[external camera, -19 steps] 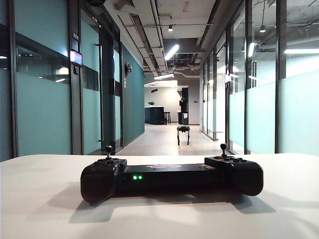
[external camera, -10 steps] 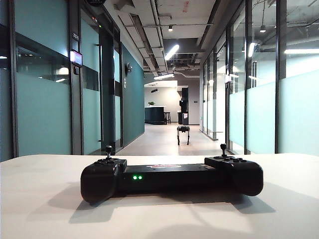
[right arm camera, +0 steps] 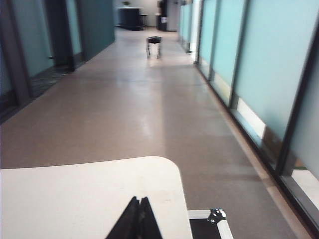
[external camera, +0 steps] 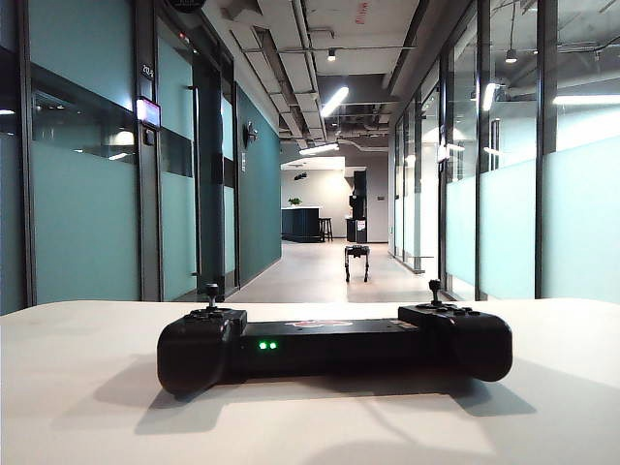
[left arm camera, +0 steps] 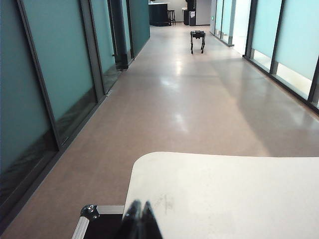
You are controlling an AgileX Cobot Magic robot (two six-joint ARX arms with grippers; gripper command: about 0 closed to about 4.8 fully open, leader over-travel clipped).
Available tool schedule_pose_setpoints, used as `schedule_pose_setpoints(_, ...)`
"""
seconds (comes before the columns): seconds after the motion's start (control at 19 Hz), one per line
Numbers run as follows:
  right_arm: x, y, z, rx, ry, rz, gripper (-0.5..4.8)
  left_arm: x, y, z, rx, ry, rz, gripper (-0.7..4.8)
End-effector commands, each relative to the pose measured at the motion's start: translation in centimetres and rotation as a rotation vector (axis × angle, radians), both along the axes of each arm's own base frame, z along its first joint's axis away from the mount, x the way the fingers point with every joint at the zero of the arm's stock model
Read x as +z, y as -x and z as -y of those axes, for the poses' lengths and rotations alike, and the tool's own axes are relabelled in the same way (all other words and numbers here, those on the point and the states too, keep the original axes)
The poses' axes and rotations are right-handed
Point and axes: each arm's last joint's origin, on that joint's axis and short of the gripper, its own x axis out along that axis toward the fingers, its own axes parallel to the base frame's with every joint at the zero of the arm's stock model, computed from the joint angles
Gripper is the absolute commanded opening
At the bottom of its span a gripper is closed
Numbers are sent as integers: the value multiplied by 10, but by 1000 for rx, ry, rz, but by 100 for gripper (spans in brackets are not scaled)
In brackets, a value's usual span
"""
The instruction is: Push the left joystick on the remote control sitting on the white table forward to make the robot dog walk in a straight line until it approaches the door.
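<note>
The broad matte white table (external camera: 87, 387) carries the wide black gamepad remote control (external camera: 334, 347), its thin left joystick (external camera: 211, 293) upright. Far down the corridor stands the small black robot dog (external camera: 356, 260). My left claw (left arm camera: 140, 221) and right claw (right arm camera: 138, 219) hang level over the table's corners, both clenched, empty.

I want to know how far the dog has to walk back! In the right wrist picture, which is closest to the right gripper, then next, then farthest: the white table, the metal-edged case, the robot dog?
1. White table: directly under the shut right gripper.
2. Metal-edged case: just past the table's rounded corner, down on the floor side.
3. Robot dog: far down the corridor, in the middle of the floor.
</note>
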Motion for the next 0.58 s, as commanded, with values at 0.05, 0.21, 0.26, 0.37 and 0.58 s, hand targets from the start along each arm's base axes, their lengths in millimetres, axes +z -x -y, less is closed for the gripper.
schedule_pose_setpoints(0.05,0,0,-3,22,-3,15,-1,2,0,0,3,1,14,-5)
schedule_pose_setpoints(0.21,0,0,-4,34,-3,12,-1,2,0,0,3,1,14,-5)
schedule_pose_setpoints(0.26,0,0,-4,34,-3,13,-1,2,0,0,3,1,15,-5)
schedule_pose_setpoints(0.37,0,0,-4,34,-3,13,-1,2,0,0,3,1,14,-5)
schedule_pose_setpoints(0.58,0,0,-4,35,-2,12,-1,2,0,0,3,1,14,-5)
